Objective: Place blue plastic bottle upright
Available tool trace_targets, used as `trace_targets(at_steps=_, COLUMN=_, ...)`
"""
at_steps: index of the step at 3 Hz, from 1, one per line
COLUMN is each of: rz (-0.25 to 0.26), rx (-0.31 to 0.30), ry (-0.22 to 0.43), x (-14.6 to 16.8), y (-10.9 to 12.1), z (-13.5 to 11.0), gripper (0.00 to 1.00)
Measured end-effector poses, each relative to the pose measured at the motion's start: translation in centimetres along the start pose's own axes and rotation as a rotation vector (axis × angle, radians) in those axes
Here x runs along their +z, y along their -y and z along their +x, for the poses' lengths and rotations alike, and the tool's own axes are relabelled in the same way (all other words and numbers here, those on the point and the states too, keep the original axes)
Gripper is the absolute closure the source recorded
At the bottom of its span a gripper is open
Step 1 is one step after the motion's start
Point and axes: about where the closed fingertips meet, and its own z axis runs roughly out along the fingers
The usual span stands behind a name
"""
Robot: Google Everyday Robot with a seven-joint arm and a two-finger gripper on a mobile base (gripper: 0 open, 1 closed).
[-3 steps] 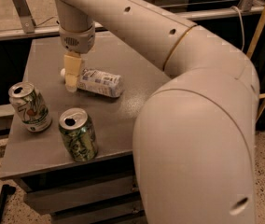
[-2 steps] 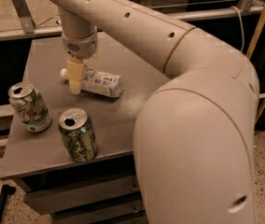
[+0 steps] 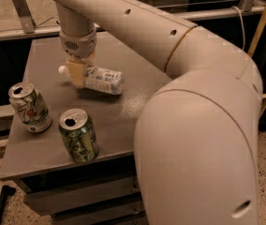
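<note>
The blue plastic bottle lies on its side on the grey table, white cap pointing left. My gripper reaches straight down from the arm and stands over the bottle's neck end, near the cap. Its yellowish fingers straddle the neck and cover part of it.
A green and white drink can stands upright at the table's left edge. A green drink can stands upright near the front edge. My large arm covers the right side of the view. A railing runs behind the table.
The gripper has come down lower around the bottle's neck end. The bottle has shifted slightly; both cans stand where they were.
</note>
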Motion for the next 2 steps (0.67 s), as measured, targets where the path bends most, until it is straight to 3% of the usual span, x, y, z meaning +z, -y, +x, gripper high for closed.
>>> trace_targets(at_steps=1, rz=0.007, rx=-0.041, ry=0.09, x=-4.6, y=0.3, z=0.7, gripper=0.86)
trace_targets(at_steps=2, rz=0.015, rx=-0.134, ry=0.311, x=-10.8, y=1.2, z=1.5, gripper=1.0)
